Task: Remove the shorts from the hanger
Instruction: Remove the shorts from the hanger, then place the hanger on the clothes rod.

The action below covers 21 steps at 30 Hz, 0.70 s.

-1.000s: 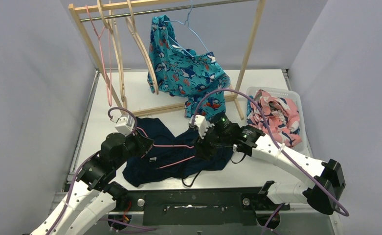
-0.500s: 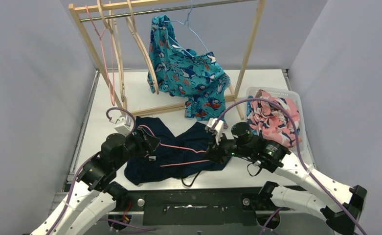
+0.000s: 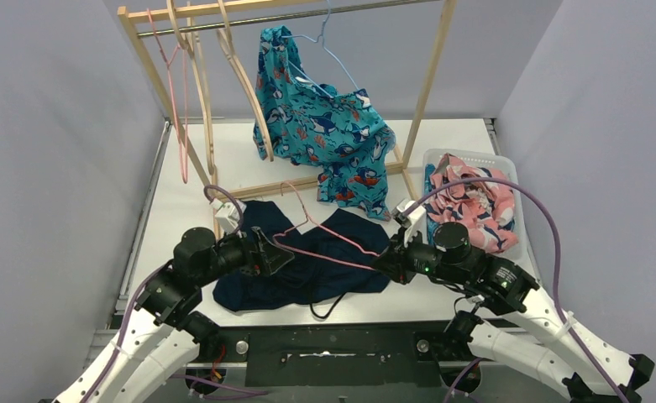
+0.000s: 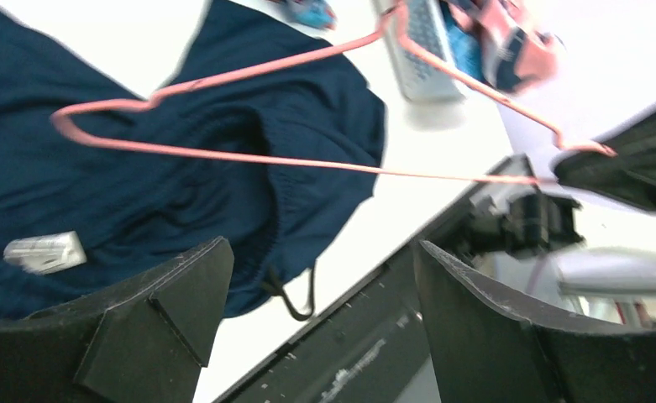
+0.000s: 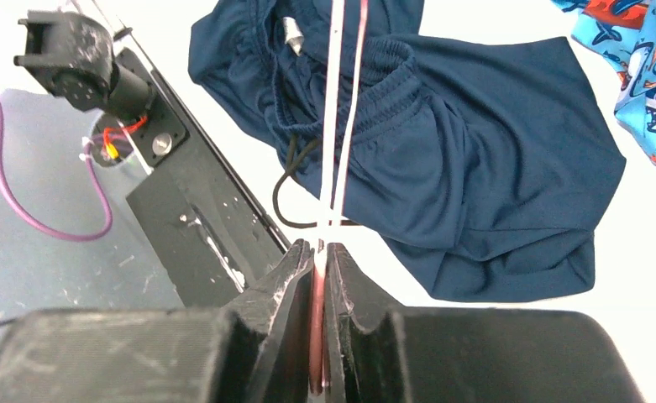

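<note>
Above the navy shorts point(image 5: 475, 126), the right gripper point(image 5: 316, 252) clamps the pink hanger point(image 4: 307, 161); the left gripper point(image 4: 317, 252) stands open and empty. The withdrawn hanger can no longer snag the drawstring point(image 5: 275, 201) and drag the shorts.

Both arms match. The left arm point(image 3: 191, 260) and right arm point(image 3: 475, 269) have white shells on the lower links and fat, round black joints further up. A purple cable point(image 3: 488, 182) loops loosely along each one, and there's a small white camera block point(image 3: 410, 212) on each wrist. The fingers point(image 4: 160, 323) are chunky matte black wedges with flat angled faces. Both bases bolt onto a black plate point(image 3: 333, 336) that's pretty scratched up with whitish marks, with a couple of silver screws point(image 3: 242, 346) showing. There's also a bit of red and yellow wire point(image 5: 116, 134) poking out by a black motor near one base.
</note>
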{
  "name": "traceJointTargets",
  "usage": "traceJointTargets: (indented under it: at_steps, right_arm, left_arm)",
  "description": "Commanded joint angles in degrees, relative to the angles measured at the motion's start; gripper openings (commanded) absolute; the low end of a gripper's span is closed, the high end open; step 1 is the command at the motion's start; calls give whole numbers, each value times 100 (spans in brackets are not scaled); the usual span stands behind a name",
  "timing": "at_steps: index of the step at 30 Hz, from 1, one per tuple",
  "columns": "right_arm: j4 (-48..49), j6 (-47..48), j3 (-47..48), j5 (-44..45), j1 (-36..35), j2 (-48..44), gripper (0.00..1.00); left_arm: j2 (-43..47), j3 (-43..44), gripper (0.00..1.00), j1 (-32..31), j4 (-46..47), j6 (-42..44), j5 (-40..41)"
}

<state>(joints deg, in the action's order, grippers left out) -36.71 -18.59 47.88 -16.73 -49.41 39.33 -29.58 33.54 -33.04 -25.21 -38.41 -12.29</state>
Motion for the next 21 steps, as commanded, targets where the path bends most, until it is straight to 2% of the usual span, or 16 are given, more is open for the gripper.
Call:
traceJointTargets:
  at_steps: [1, 3, 7, 11, 15, 21]
  right_arm:
    - [521, -241, -2, 98, 19, 240, 0]
    - [447, -265, 54, 260, 24, 265, 0]
    - [452, -363, 96, 724, 19, -234, 0]
    - [552, -367, 239, 1340, 19, -809, 0]
    - [692, -257, 517, 1624, 21, -943, 0]
    - [1337, -78, 635, 1673, 21, -577, 0]
  left_arm:
    - [-255, 233, 79, 1, 946, 12, -1372]
    - [-309, 383, 79, 3, 439, 134, -913]
    - [-132, 390, 79, -1, -519, 304, 810]
    - [79, 313, 77, -1, -817, 22, 2279]
    - [24, -33, 76, 7, -406, 414, 2369]
    - [-173, -220, 76, 6, 32, 877, 1892]
